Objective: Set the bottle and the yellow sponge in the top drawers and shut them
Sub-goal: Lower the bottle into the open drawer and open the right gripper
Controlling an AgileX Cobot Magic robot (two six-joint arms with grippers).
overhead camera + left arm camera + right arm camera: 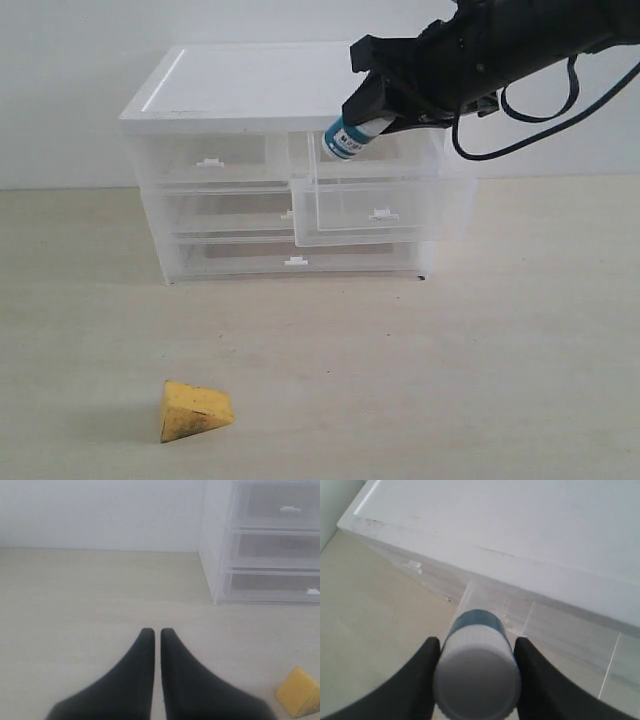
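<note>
You have a pale wood-grain table against a plain white wall, evenly lit. The sponge lies alone at the front left of the table, well apart from the white unit at the back centre. Your left gripper has its fingers together with nothing between them; it hangs over bare table, with the sponge near it and the unit's side further off. The left top drawer is shut flush. The right top drawer is pulled well out and stands proud of the unit's front. Your right gripper is clamped on the bottle at the cap end, one finger on each side. The bottle is tilted, base down and leftward, in the air over the rear of the open drawer and just below the unit's top edge. Broad clear table lies in front of the unit and to its right.
</note>
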